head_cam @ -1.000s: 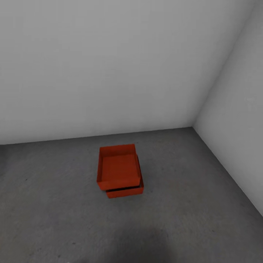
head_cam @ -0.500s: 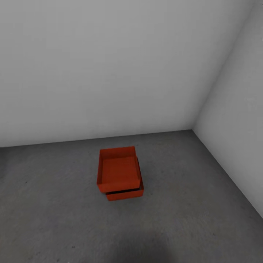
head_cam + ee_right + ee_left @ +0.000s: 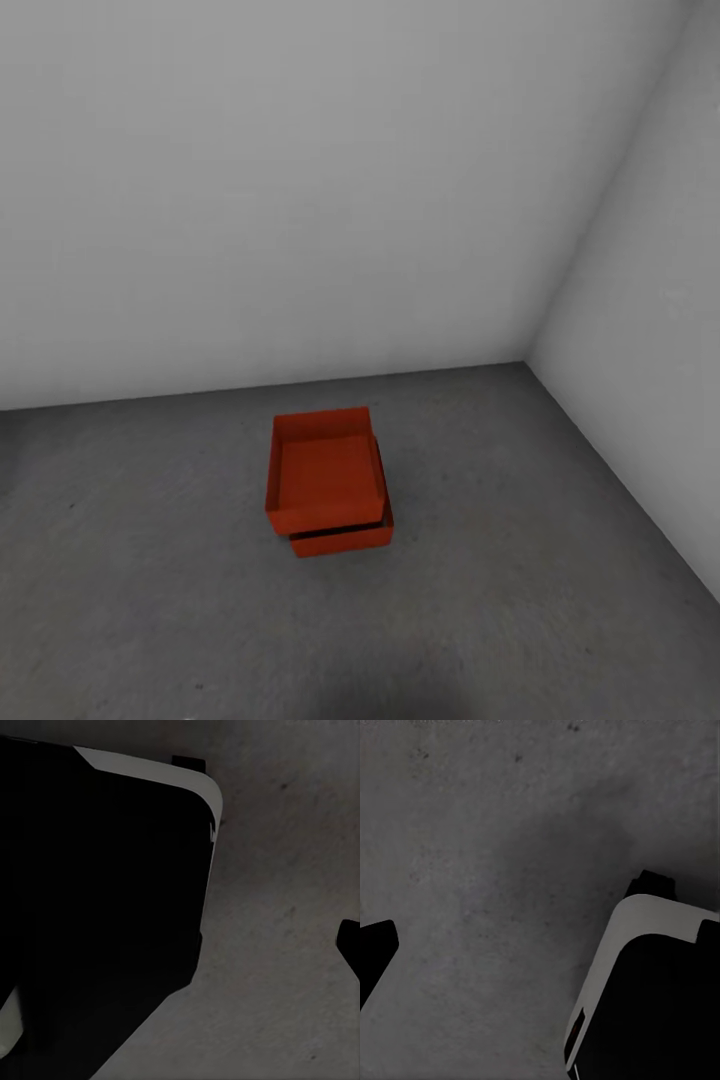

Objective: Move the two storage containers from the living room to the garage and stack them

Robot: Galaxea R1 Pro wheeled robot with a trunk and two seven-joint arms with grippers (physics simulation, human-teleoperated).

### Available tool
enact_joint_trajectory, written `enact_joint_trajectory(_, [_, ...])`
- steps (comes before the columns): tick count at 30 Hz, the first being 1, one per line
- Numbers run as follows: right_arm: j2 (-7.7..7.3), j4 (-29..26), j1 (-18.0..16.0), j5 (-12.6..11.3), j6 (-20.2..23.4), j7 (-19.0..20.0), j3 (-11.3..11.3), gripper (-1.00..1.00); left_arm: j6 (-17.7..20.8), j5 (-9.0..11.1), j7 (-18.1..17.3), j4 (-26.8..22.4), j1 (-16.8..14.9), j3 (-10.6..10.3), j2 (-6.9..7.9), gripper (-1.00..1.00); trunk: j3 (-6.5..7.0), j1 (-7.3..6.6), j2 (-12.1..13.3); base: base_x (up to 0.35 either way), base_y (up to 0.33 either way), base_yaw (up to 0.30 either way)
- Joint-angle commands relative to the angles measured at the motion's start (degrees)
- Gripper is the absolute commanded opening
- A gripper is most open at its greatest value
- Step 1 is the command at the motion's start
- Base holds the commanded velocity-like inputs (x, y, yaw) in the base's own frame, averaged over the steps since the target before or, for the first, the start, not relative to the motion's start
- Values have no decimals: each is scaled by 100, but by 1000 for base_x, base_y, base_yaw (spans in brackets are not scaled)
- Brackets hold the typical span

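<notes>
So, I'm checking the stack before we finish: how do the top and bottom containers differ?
The upper container rests on the lower container, which sits on the floor. The upper one shows its whole open inside; the lower shows just a front wall and right edge. The upper sits offset leftward. Both are alike orange-red bins.

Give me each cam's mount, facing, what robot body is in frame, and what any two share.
Head view: on the robot's head, facing forward and down into a garage corner, at the upper storage container stacked on the lower storage container on the floor.
Left wrist view: near the left arm's jaws, facing down at the floor; a dark fingertip and white-edged robot body show.
Right wrist view: near the right arm's jaws, facing down at the floor; dark robot body shows.
Shared: all see the grey concrete floor.
</notes>
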Motion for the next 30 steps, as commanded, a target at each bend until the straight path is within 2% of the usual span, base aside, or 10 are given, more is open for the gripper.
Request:
enact_joint_trajectory(1, [-3,18,-7,51,-29,19,18,100,-12,56,13,0,-2,-47,0,100,4,1,-5,0,0,0])
enact_joint_trajectory(9, [-10,18,-7,47,-33,65,16,100,-19,56,13,-5,-1,-47,-2,100,78,1,-5,0,0,0])
enact_joint_trajectory(12, [-9,18,-7,47,-36,67,15,100,-13,71,8,0,1,-36,-63,100,106,1,-5,0,0,0])
enact_joint_trajectory(13, [-6,18,-7,46,-37,67,15,100,-7,81,6,8,50,-32,-138,100,115,1,-5,0,0,0])
enact_joint_trajectory(17, [-4,18,-7,46,-38,68,15,100,-15,82,5,9,381,-32,-200,100,153,1,-5,0,0,0])
enact_joint_trajectory(30, [-3,18,-7,43,-42,68,15,100,-28,91,-4,17,848,-36,-232,100,273,1,-5,0,0,0])
